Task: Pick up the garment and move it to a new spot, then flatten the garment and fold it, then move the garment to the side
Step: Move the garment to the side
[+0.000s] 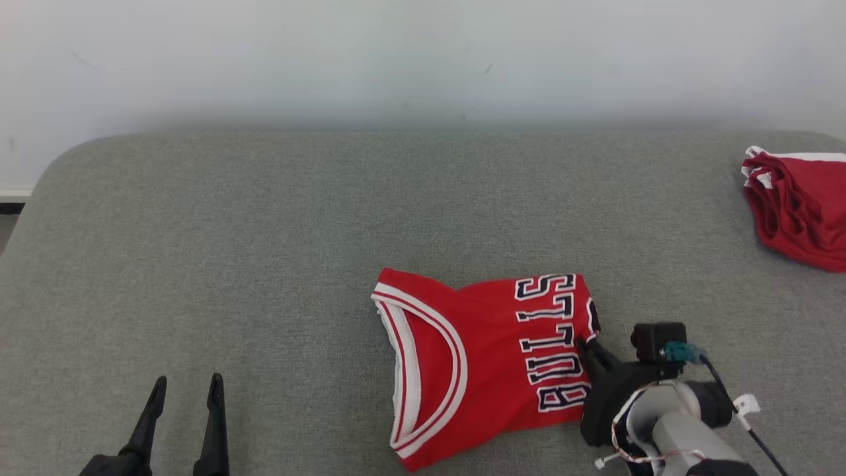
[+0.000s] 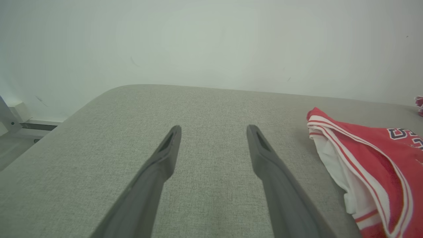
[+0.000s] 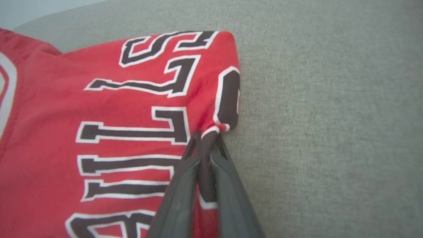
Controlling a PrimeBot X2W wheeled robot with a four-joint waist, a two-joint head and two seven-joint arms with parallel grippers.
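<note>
A grey fabric-covered table with rounded corners (image 1: pixel 264 231) stands before a pale wall (image 1: pixel 396 59). A red cloth basketball jersey with white trim and black BULLS lettering (image 1: pixel 482 357) lies folded on the table's near half, right of its middle. Its neckline is turned toward the table's left end and its lettering toward the right end.

The right gripper (image 1: pixel 585 345) reaches in over the table's near right part and meets the jersey at its folded right-hand edge. In the right wrist view its 2 dark fingers (image 3: pixel 183 185) are pressed together, with a pinch of red cloth and a bit of white-edged black print caught between them. The rest of the jersey rests flat on the table.

The left gripper (image 1: pixel 187 390) sits over the table's near left part, well apart from the jersey. Its 2 fingers are spread wide with bare table between them, holding nothing.

A heap of red garments with white edging (image 1: pixel 800 205) rests at the table's far right end.
</note>
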